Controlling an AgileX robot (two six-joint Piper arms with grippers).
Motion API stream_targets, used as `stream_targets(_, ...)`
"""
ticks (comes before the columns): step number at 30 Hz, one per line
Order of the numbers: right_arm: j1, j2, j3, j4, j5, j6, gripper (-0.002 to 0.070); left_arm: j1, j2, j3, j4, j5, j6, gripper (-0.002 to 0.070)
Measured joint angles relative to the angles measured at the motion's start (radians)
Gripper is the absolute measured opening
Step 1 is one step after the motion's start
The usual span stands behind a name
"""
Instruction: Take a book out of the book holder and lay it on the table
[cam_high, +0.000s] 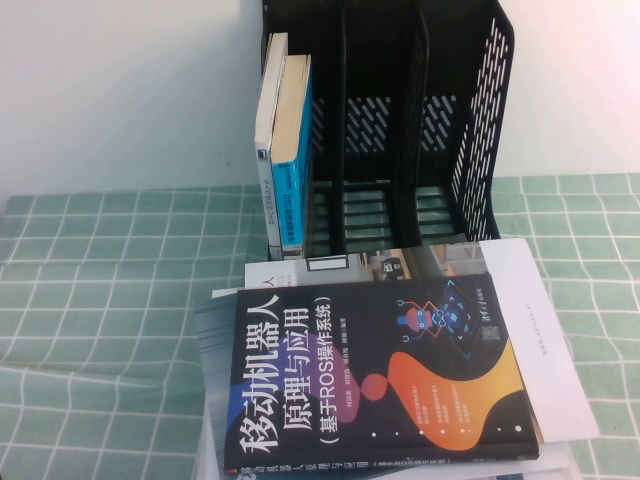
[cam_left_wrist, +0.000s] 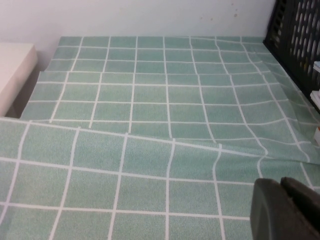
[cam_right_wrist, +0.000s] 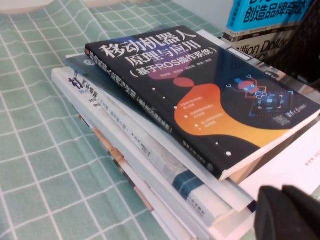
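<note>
Book (cam_high: 375, 375), black-covered, lies flat atop a stack of other books (cam_right_wrist: 150, 170) on the table (cam_high: 90, 300), just before the book holder (cam_high: 400, 130); we judge it already laid out. Two books (cam_high: 285, 150) stand upright in the holder's left compartment. Right end effector (cam_right_wrist: 287, 212) hangs beside the stack, jaws closed, empty. Left end effector (cam_left_wrist: 285, 210) hovers over bare cloth; its jaws are closed.

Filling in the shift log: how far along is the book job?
Looks done: the black book lies flat, cover up, atop a stack of books on the table, outside the book holder. Nothing in hand: the right gripper is shut beside the stack, the left gripper over bare cloth. Two books remain in the holder.
</note>
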Motion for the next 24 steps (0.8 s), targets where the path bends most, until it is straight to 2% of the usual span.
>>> stream_targets(15,0.0,0.0,0.0,0.0,0.0,0.006,-0.0002,0.0,0.0,0.0,0.0,0.0,0.0,-0.0003)
stream_targets(18,0.0,0.0,0.0,-0.056,-0.002,0.053,-0.0002,0.0,0.0,0.0,0.0,0.0,0.0,-0.0003)
stream_targets(24,0.0,0.0,0.0,-0.115,-0.143,0.153,-0.0002,0.0,0.0,0.0,0.0,0.0,0.0,-0.0002)
